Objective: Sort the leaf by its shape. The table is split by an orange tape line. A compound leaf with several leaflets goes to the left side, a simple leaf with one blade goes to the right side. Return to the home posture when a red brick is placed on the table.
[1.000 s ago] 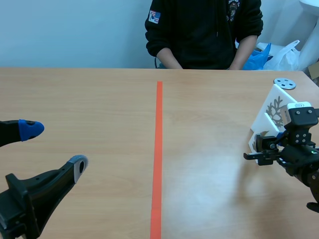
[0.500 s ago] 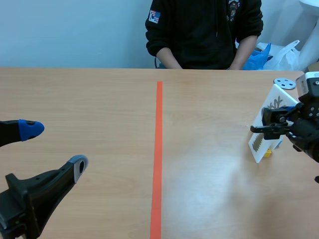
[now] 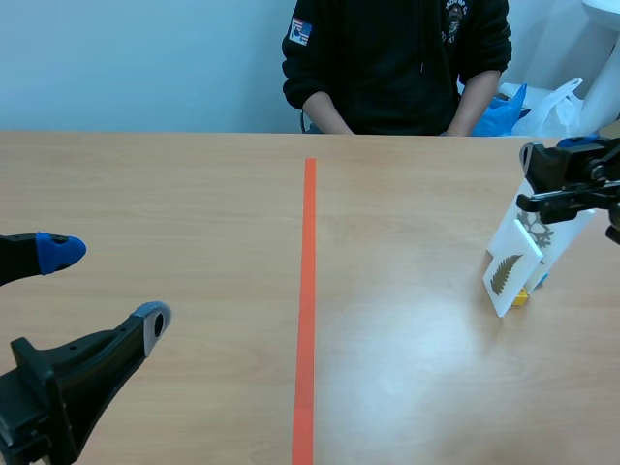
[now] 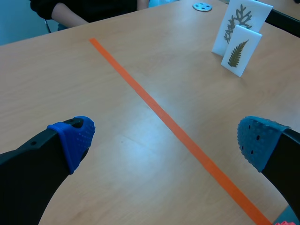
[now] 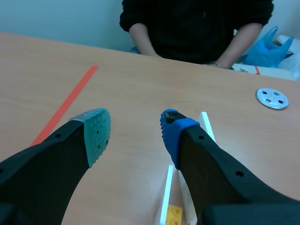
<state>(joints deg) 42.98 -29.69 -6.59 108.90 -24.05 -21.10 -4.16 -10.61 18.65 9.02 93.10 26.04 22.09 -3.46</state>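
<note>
Two white cards stand upright on the table's right side, held in a small yellow brick (image 3: 523,295). The front card (image 3: 506,273) shows a fern-like leaf with several leaflets. The rear card (image 3: 539,229) shows a lobed leaf. My right gripper (image 3: 528,179) hangs open above the cards and holds nothing. In the right wrist view the right gripper (image 5: 133,133) is over the cards' top edges (image 5: 166,197) and the yellow brick (image 5: 174,213). My left gripper (image 3: 102,289) is open at the near left, far from the cards. The left wrist view shows the fern card (image 4: 239,49) and the lobed-leaf card (image 4: 241,18) far ahead.
The orange tape line (image 3: 307,291) runs down the table's middle. A round metal disc (image 5: 272,98) lies behind the cards. A person in a dark top (image 3: 397,58) sits at the far edge, with bags (image 3: 542,102) at the far right.
My right gripper has risen from low beside the cards to above them, uncovering the fern card. The left arm has not moved.
</note>
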